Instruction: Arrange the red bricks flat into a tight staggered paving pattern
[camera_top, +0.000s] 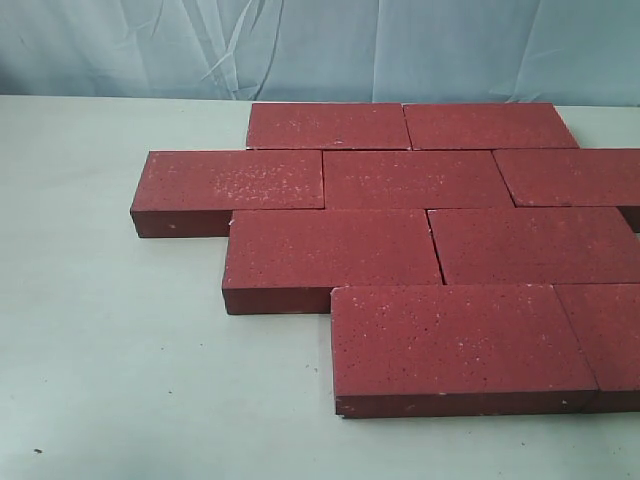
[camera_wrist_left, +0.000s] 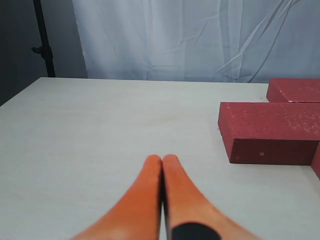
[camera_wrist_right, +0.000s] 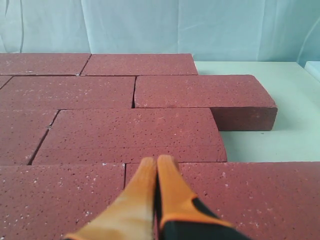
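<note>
Several red bricks (camera_top: 420, 250) lie flat on the table (camera_top: 110, 350) in four staggered rows, edges close together; the nearest brick (camera_top: 455, 345) sits at the front right. A thin gap shows between two third-row bricks. Neither gripper appears in the exterior view. My left gripper (camera_wrist_left: 162, 159) is shut and holds nothing, hovering over bare table beside the end of a brick (camera_wrist_left: 272, 131). My right gripper (camera_wrist_right: 157, 161) is shut with nothing in it, its orange fingertips above the seam between two bricks (camera_wrist_right: 125, 135) of the paving.
A pale wrinkled cloth backdrop (camera_top: 320, 45) hangs behind the table. A dark stand pole (camera_wrist_left: 44, 40) rises past the table's far corner in the left wrist view. Bare table surface (camera_top: 120, 380) lies left of and in front of the bricks.
</note>
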